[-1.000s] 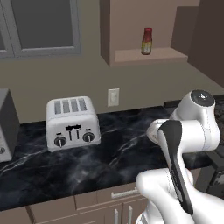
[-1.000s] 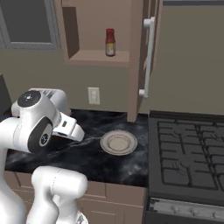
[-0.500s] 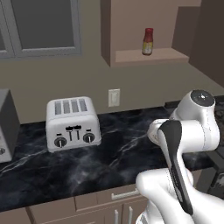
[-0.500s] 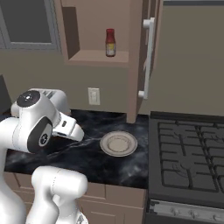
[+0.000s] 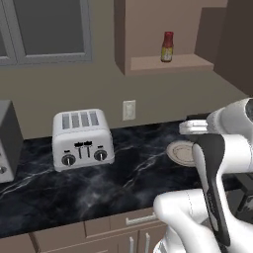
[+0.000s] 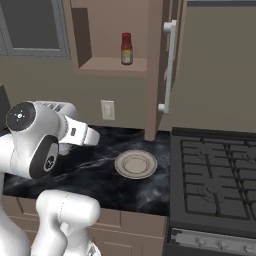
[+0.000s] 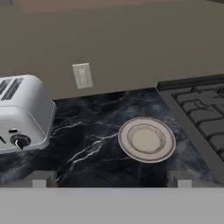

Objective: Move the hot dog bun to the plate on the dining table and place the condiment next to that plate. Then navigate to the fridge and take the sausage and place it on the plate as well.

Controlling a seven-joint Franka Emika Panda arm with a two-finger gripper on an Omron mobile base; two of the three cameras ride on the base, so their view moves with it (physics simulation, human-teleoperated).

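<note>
Right base view — stove [image 6: 215, 185] beside plate [image 6: 135, 164]

This is a home kitchen, rendered rather than filmed. A black marble-patterned counter [image 5: 99, 188] runs along a beige wall, with wooden drawers and cabinet doors [image 5: 106, 232] beneath it. A silver four-slot toaster [image 5: 82, 139] stands on the counter, a wall outlet [image 5: 129, 109] above and beside it. A black gas stove [image 6: 215, 185] adjoins the counter. An open wooden shelf [image 6: 112, 64] holds a red-capped condiment bottle [image 6: 126, 48], and a small plate [image 7: 147, 139] lies on the counter
</note>
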